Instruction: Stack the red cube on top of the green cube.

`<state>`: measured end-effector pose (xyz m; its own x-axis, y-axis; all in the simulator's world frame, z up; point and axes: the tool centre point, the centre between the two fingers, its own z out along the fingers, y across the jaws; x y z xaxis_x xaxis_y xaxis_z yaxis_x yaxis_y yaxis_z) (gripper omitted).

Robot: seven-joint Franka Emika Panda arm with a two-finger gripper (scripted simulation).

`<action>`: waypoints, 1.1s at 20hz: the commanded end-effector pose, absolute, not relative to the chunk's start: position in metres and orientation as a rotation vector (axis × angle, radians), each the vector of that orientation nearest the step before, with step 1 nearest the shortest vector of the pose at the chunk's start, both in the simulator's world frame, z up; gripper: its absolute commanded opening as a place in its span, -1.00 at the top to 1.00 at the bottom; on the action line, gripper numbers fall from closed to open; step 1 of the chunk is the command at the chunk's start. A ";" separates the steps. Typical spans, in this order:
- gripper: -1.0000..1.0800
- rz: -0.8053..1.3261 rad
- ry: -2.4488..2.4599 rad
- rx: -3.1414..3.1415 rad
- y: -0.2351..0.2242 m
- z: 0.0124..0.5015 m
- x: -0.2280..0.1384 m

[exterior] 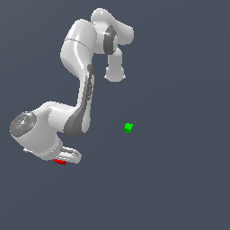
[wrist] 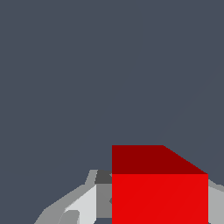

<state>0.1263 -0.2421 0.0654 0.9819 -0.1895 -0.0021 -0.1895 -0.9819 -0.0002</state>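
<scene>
The red cube (exterior: 59,161) shows as a thin red strip under my gripper (exterior: 68,157) at the lower part of the exterior view's left, mostly hidden by the hand. In the wrist view the red cube (wrist: 159,192) fills the gap between the two fingers (wrist: 103,199), which press against both of its sides. My gripper (wrist: 159,210) is shut on it. The green cube (exterior: 128,128) sits alone on the floor toward the exterior view's right of the gripper, well apart from it. It is out of the wrist view.
The flat dark grey floor (exterior: 179,188) lies all around. The arm's white links (exterior: 83,90) and base (exterior: 114,72) rise behind, on the exterior view's left of the green cube.
</scene>
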 end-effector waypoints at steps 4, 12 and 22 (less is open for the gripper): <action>1.00 0.000 0.299 -3.127 -0.242 0.101 0.126; 1.00 0.000 0.299 -3.127 -0.243 0.120 0.128; 1.00 -0.002 0.299 -3.128 -0.237 0.118 0.124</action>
